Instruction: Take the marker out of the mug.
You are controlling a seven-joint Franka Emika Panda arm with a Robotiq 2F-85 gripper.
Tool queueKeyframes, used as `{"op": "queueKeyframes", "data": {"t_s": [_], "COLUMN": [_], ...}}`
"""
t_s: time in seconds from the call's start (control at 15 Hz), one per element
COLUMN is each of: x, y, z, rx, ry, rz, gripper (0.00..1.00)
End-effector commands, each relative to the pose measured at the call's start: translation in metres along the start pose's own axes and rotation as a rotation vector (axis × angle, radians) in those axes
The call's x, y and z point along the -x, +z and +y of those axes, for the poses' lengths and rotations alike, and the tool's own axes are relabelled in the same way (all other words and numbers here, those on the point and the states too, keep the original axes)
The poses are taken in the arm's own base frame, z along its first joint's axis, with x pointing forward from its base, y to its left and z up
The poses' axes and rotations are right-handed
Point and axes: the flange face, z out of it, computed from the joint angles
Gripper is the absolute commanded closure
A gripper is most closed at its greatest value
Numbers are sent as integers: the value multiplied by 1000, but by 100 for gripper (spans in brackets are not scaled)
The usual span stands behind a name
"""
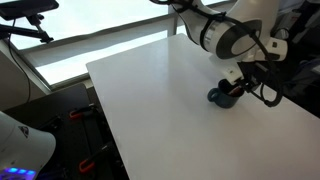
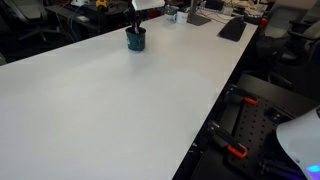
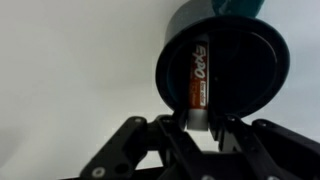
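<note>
The marker (image 3: 198, 88) is showing "EXPO" inside the mug (image 3: 255, 65). Your gripper is at the marker's six o'clock end; it is clamped on the marker.

A broad white rectangular tabletop (image 1: 150, 100) fills both exterior views. Near its far end in an exterior view lies a flat dark slab (image 2: 232, 28) - keyboard-like, though too small to tell for sure. Black office chairs (image 2: 40, 25) stand beyond the far edge. Orange-handled clamps (image 2: 236, 151) sit below the table's side edge, on a black perforated plate. In an exterior view a bright window strip (image 1: 60, 55) runs behind the table - a black tripod-like stand (image 1: 30, 25) rises before it.
</note>
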Motion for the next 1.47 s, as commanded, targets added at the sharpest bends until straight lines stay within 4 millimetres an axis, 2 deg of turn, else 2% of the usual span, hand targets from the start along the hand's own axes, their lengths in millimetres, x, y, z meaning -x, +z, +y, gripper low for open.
{"op": "queueKeyframes", "data": {"t_s": [0.0,0.4,0.8,1.13,1.4], "x": [10,6,-3,-8,-3], "y": [-5,-34,-72,-111,-144], "z": [6,7,-2,-24,-52], "rx": [0,38,56,29,-12], "ry": [-9,-16,-47,-103,-156], "rz": [-26,-71,-91,-84,-78], "gripper": [94,94,94,94,94]}}
